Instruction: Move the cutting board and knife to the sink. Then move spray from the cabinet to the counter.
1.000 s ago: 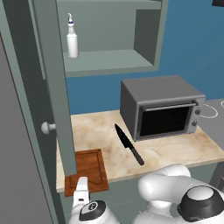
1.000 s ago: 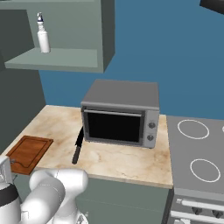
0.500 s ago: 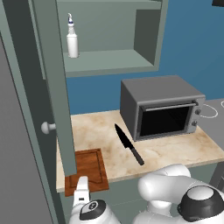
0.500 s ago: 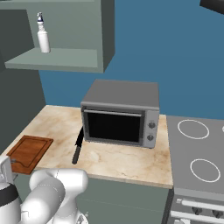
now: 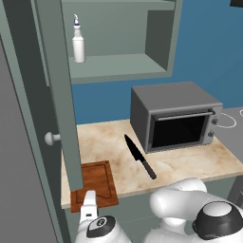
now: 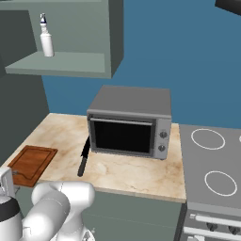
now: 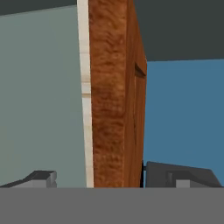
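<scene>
Kitchen counter with cutting board at its near left corner; gripper open at the board's edge.

Cutting board (image 5: 97, 184): reddish-brown, grooved, flat on the beige counter (image 5: 190, 163), lower left of the left base view; its near edge overhangs the counter front. Gripper (image 7: 98, 180): at the bottom of the hand view, jaws spread wide with one dark tip on each side of the board's edge, gripping nothing; contact cannot be judged. Knife (image 5: 139, 155): dark blade, black handle, lying at centre between board and grey oven (image 5: 176, 115), apart from both. Spray (image 5: 78, 42): white bottle upright on a shelf of the open cabinet (image 5: 118, 66), upper left. Stove top (image 6: 211, 164): right edge of the right base view.
</scene>
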